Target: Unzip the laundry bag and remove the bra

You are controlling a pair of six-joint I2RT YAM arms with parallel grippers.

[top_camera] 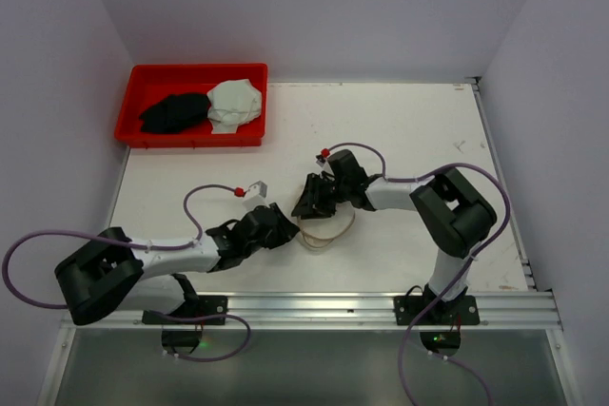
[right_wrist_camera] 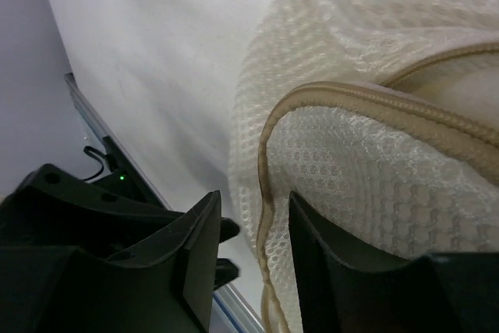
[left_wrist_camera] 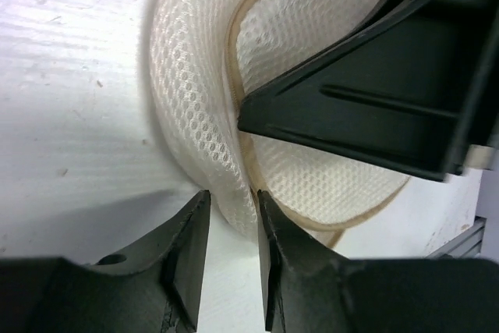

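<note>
The white table (top_camera: pixel 419 140) carries both arms, which reach in from the near edge and meet around its middle. At the far left corner stands a red tray (top_camera: pixel 195 143) holding a black garment (top_camera: pixel 174 114) and a crumpled white item (top_camera: pixel 235 104).

The laundry bag (top_camera: pixel 328 231) lies on the table between the two wrists, well apart from the tray. From above only a pale sliver of it with a beige rim shows.

The left gripper (top_camera: pixel 282 225) comes at the bag from the left. In its wrist view the fingers (left_wrist_camera: pixel 191 247) stand a little apart, with a fold of the bag's mesh wall loose between them. The rest of the bag curves up and away beyond the tips. The right gripper's black body crosses the bag's face at the upper right.

The right gripper (top_camera: pixel 309 204) sits at the bag's far left edge. In its wrist view the fingers (right_wrist_camera: pixel 199 247) are slightly apart. The bag's beige piped seam runs down through the gap, close against the right-hand finger. The other finger shows bare table beside it, and I cannot tell whether the seam is actually clamped.
</note>
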